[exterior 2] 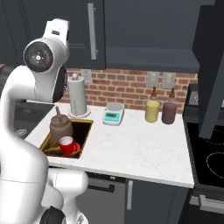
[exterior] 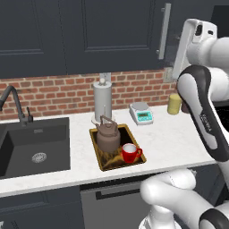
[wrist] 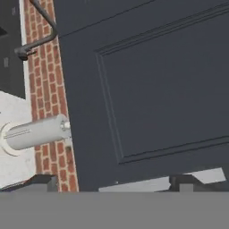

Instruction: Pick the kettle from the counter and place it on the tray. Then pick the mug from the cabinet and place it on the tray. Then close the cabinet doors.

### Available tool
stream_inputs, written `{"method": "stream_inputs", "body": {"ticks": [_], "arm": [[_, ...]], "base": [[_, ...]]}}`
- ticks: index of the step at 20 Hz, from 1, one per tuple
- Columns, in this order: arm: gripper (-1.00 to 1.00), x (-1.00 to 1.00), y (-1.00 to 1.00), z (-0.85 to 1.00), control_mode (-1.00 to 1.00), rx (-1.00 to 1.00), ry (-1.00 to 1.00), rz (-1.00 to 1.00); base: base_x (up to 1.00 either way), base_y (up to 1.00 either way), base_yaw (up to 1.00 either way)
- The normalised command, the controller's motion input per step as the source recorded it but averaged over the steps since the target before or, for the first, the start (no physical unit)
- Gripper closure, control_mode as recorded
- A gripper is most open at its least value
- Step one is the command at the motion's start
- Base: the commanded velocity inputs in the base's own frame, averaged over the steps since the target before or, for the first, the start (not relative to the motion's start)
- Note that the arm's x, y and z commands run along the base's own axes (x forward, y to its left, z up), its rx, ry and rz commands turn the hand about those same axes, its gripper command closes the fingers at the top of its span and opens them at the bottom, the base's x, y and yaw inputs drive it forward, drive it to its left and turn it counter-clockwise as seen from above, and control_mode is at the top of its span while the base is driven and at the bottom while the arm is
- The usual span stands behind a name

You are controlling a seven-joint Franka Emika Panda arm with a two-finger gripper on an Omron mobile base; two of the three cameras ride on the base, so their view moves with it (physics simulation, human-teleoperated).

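Left base view, left to right: dark sink (exterior: pixel 36 150) at the left edge, inset in the counter (exterior: pixel 174 134). The tray (exterior: pixel 101 159) sits centre frame, with the kettle (exterior: pixel 108 135) at its back and the mug (exterior: pixel 130 153) at its front right corner. Both picks look done, so the step in hand is judged to be closing the cabinet doors (exterior: pixel 112 36). One door's silver bar handle (exterior: pixel 164 31) stands upper right, with the arm's hand raised just beside it at the right edge.

Gripper (wrist: pixel 112 181): fingertips poke up at the bottom of the hand view, spread wide, nothing between them. It faces a navy door panel (wrist: pixel 165 89) at close range; contact cannot be told.

To do it well: push flat on the panel near the handle edge, far from the hinge. Sweep along the door's arc, keep the open fingers off the bar, and watch the elbow over the tray.

View differences: the right base view shows a second door (exterior 2: pixel 212 65) swung out edge-on at the upper right, and the cabinet's (exterior 2: pixel 144 52) open stretch in shadow between handle (exterior 2: pixel 92 30) and that door. It also shows a yellow bottle (exterior 2: pixel 152 110), a dark one (exterior 2: pixel 169 112), and a stovetop (exterior 2: pixel 210 153) lower right. The left base view and the hand view give the faucet (exterior: pixel 13 105). A roll holder (wrist: pixel 36 133) and scale (exterior 2: pixel 113 114) stand by the brick wall.
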Motion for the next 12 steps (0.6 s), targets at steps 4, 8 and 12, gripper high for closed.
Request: {"method": "stream_inputs", "body": {"ticks": [4,8,12], "arm": [[-1.0,-0.66,-0.14,0.19,-1.0,0.4,0.21,-0.32],[-1.0,-0.66,-0.33,0.0,-1.0,0.47,0.17,-0.41],[-1.0,-0.46,-0.38,-0.02,-1.0,0.55,0.17,-0.37]], "base": [[0.0,0.0,0.0],[0.0,0.0,0.0],[0.0,0.0,0.0]]}}
